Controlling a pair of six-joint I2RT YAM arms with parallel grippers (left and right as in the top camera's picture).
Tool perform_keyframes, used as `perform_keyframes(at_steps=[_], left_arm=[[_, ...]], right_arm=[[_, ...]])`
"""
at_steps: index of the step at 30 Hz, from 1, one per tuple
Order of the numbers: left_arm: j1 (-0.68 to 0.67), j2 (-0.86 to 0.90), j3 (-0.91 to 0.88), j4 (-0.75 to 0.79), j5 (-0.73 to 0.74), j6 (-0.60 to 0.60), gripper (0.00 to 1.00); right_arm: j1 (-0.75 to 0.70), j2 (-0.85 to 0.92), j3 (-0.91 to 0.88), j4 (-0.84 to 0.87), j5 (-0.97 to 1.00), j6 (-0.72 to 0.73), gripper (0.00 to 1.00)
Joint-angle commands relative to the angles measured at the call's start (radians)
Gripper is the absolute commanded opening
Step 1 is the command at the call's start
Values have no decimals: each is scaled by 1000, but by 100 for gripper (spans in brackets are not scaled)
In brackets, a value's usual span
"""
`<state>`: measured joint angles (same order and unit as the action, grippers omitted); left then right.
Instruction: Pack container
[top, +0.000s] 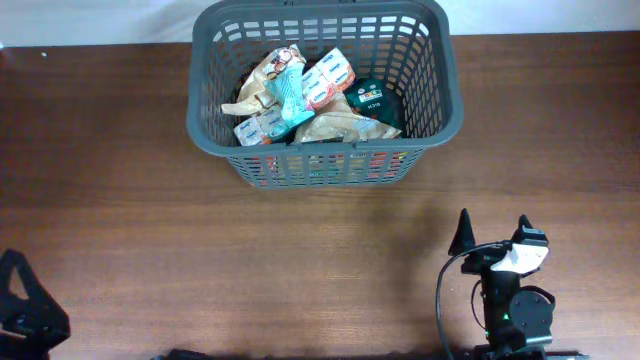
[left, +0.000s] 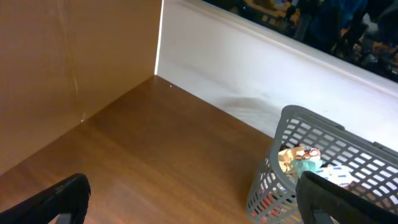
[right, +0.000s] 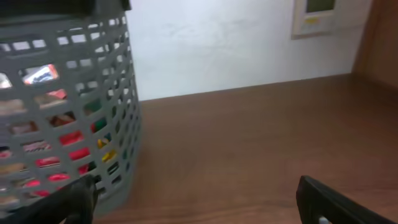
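Left gripper: released, fingers spread wide, gripping nothing, only bare table btwn the tips. Ahead and to its right, well apart: container, dark grey slotted basket, upright at far side of tabletop by the white wall. To its left, tall wood panel meeting that wall at a corner. Open tabletop btwn tool and basket.

Inside container, a loose heap: teal packet on top near centre, white-red-blue packets just beside it, tan crinkled bags lower down, dark green packet twd the right-hand side.

Right gripper: also released, fingers far apart, empty. Container ahead and to its left, plain wood in btwn. Black cable looping beside the arm behind it. Ahead-right, up on the wall, small white box w/ display.

Hard to make out: left arm from overhead just a dark shape cut off at frame corner. Fingertips only in both wrist views, cropped at bottom edge. Right wrist view blurry, packets thru the slots only red, yellow, green patches. Labels unreadable. Basket cut by frame edge in both wrist views.

Surface: dark brown wood-grain, soft glare. Room: dim clutter above the wall in left wrist view, too dark to ID.
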<state>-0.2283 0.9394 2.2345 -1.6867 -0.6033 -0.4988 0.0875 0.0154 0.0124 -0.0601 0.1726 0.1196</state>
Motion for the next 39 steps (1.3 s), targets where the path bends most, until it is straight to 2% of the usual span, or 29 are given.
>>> perform_keyframes(at_steps=[1,24,27,31,35,39], left_arm=[[2,5,-2,0,-14,-13,99],[2,5,-2,0,-15,-10,99],[2,5,-2,0,-22,85,99],[2,6,-11,3,2,33,99],[2,2,-72,34,6,-41,99],[6,-52,-277,215,55,-55,99]], right_arm=[[-3,-11,-7,-11,-35,-7,99],[-3,-9,-7,-11,-38,-8,99],[-3,-9,-7,-11,-38,-8,99],[-3,-9,-7,-11,-38,-8,99],[-3,-9,-7,-11,-38,-8,99],[-3,-9,-7,-11,-38,-8,99]])
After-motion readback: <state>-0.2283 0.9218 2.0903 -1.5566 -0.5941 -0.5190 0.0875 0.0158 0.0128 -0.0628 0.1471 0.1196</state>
